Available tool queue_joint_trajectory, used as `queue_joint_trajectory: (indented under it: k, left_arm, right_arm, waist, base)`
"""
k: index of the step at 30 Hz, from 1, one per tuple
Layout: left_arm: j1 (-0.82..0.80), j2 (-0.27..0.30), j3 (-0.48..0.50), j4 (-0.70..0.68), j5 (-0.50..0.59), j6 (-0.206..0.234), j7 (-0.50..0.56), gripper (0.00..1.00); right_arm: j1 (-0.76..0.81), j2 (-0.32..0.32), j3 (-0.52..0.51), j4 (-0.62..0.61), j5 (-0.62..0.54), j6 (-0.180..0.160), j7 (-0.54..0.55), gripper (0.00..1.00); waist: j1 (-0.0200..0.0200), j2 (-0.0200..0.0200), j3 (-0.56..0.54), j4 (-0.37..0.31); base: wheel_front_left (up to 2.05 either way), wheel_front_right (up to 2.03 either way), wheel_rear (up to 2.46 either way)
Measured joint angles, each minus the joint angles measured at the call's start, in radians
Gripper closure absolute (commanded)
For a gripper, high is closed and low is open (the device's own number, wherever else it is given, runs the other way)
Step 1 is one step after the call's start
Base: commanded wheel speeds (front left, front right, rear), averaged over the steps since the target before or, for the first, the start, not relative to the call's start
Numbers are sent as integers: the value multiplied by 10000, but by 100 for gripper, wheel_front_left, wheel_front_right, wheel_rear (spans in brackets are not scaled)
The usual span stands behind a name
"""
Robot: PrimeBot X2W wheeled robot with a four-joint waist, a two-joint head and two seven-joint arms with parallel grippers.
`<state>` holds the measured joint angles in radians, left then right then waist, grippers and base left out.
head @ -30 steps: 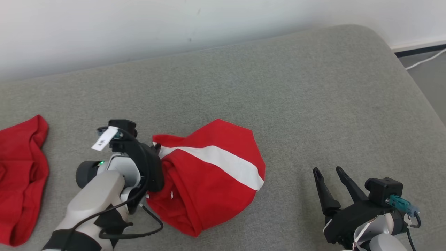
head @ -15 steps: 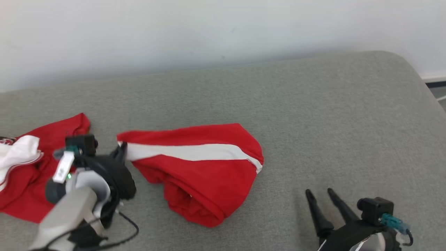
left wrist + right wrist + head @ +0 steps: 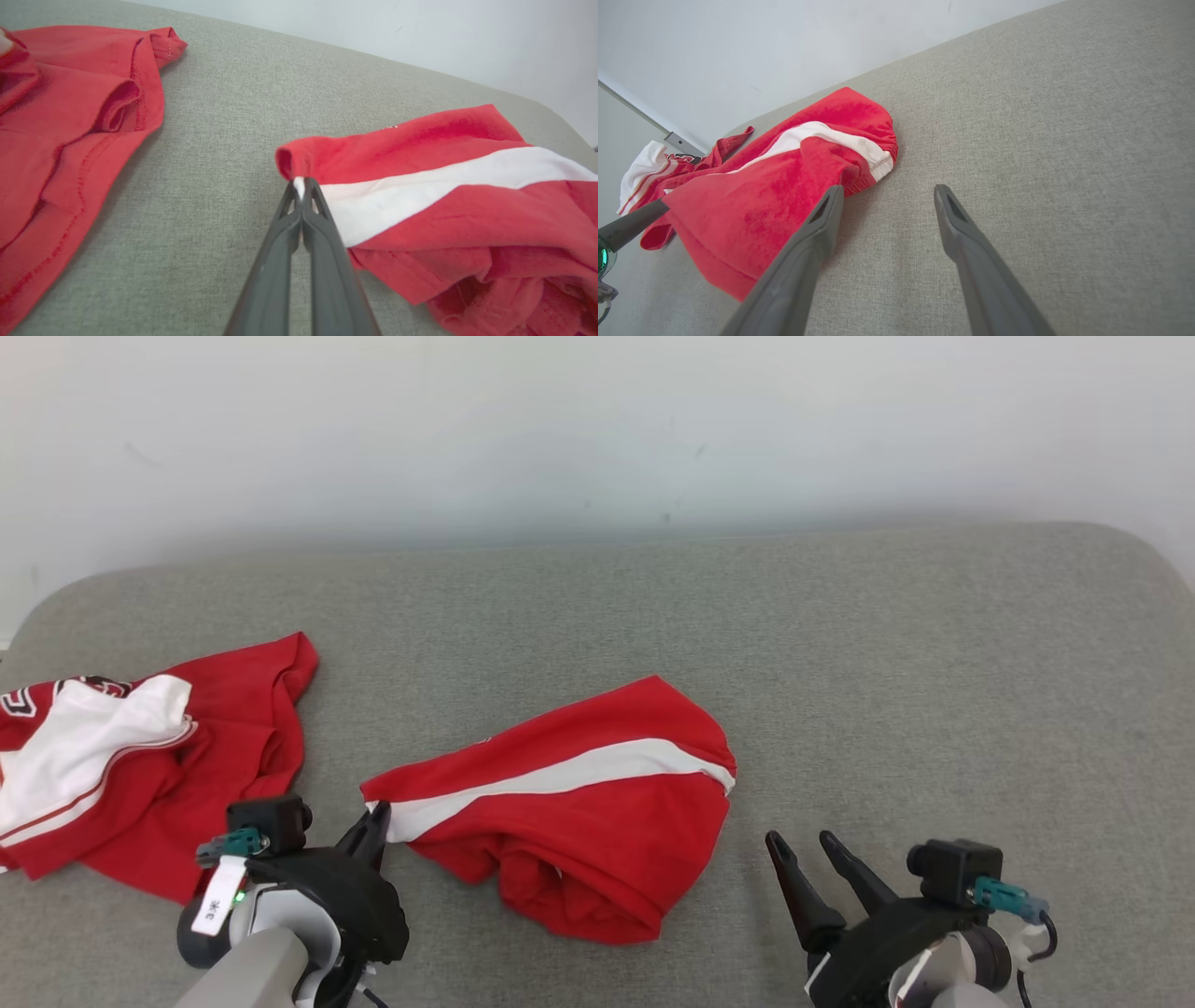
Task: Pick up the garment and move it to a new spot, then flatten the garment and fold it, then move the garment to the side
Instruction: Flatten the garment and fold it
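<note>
The robot's left hand [image 3: 372, 821] is pinching, with its two dark fingers pressed tight together, one corner of a crumpled red fabric garment with a broad white band [image 3: 597, 803], which is lying near the middle of a grey woven upholstered cushion [image 3: 934, 663]. In the left wrist view the fingertips [image 3: 302, 189] are clamping the very end of the white band, just under a small rolled red fold. That corner is possibly being held a little off the cushion, though the angle is making this hard to confirm; the rest of the garment is resting bunched on the surface. The right hand [image 3: 800, 842] is hovering just to the garment's right, its fingers spread apart and holding nothing. A second crumpled red-and-white garment [image 3: 140, 756] is lying at the cushion's left end, apart from the first.
</note>
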<state>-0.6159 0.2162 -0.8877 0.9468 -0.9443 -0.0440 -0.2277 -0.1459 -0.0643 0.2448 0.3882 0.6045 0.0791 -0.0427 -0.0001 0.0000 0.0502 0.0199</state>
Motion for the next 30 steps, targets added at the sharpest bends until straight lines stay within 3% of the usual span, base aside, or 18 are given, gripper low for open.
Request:
queue_joint_trajectory:
  k: [1, 17, 25, 30]
  left_arm:
    - [2, -4, -29, -17, 29, 98, -29, 0]
    - [413, 88, 288, -1488, 481, 991, -207, 0]
    - [343, -13, 510, -1632, 291, 959, -211, 0]
    - [314, -326, 713, -1442, -211, 629, 4, 0]
  right_arm:
    - [-88, 6, 48, 65, 12, 0, 0, 0]
    - [-1570, 56, 48, 1605, 520, -98, -31, 0]
    - [-2223, 63, 209, 2690, 734, -178, -10, 0]
    - [-2699, 63, 826, 3156, 1164, -236, -13, 0]
  waist:
    - [0, -1, -3, 49]
    - [1, 0, 214, 602]
    - [1, -1, 406, 792]
    - [1, 0, 618, 843]
  base:
    - [0, 0, 0]
    - [0, 0, 0]
    - [0, 0, 0]
    - [0, 0, 0]
